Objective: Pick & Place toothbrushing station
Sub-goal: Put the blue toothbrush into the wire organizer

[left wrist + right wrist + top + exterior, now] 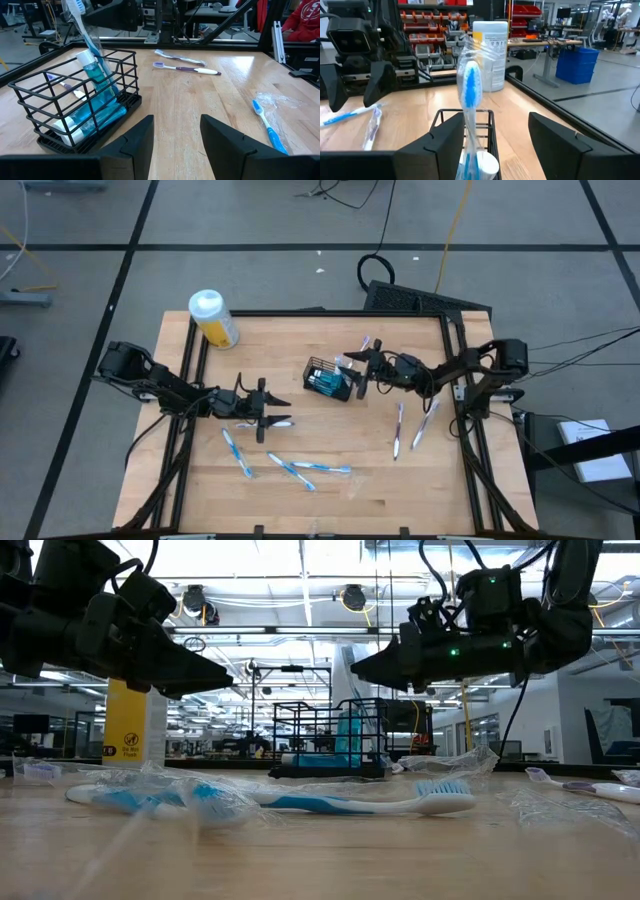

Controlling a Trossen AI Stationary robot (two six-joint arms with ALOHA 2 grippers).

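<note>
I have the right gripper hovering just right of the black wire basket, its two dark fingers spread wide and holding nothing; between them in its wrist view stands a blue-bristled toothbrush, upright in the basket and still in crinkly clear wrap. The basket sits near the middle of the pale wooden table, slightly toward the far side. It is a small rectangular cage of thin black wire, and in the left wrist view I see a teal tube with a white cap leaning inside it, with another teal tube lying on its floor. My left gripper hangs left of the basket, above the table, fingers parted a moderate way and empty. Slim white-and-blue toothbrushes in clear wrap lie scattered on the near part of the table, one nearer the left. Two more brushes lie to the right of the basket. A round yellow bottle with a white cap stands at the far left corner.
</note>
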